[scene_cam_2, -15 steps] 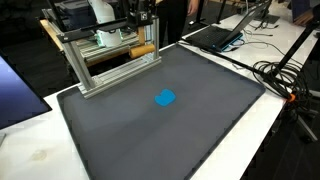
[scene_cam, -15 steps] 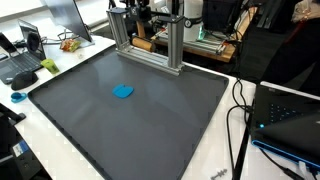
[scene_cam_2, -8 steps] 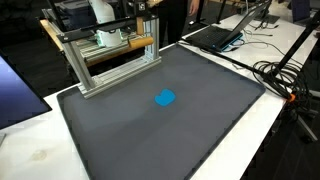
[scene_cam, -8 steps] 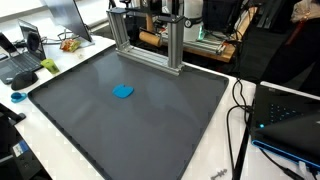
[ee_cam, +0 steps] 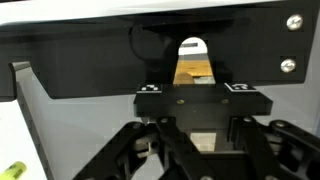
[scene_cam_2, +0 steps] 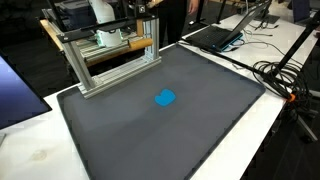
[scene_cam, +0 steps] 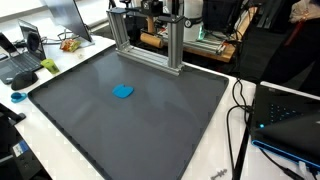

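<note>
Black-linked pincer stands narrow, its jaws drawn in on a pale wooden bar that shows between them in the wrist view. How firm the hold is cannot be told from that angle. In an exterior view the same wooden bar hangs roughly level inside a silver aluminium-profile frame at the far edge of a large dark grey mat. A small flat blue piece lies alone on the mat, well apart from the frame.

By the look of it, the step in hand is carrying the bar within the frame, above its base. The next move calls for keeping the bar level and clear of the frame's uprights, since the gap on either side looks tight. Any release calls for support under the bar first.
</note>
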Action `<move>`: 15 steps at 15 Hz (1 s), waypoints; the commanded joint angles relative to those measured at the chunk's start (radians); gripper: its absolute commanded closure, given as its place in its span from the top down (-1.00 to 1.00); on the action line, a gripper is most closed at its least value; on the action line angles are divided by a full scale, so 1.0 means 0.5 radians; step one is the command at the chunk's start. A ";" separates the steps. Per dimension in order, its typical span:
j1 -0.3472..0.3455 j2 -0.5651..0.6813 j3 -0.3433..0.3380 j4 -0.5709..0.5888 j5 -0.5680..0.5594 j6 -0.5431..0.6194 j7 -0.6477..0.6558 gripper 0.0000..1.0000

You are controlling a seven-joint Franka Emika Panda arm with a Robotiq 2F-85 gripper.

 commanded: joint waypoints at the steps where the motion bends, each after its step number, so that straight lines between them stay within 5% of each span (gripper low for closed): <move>1: 0.030 -0.072 -0.012 -0.097 -0.023 0.056 -0.050 -0.56; 15: 0.053 -0.197 -0.046 -0.305 -0.008 0.136 -0.203 -0.56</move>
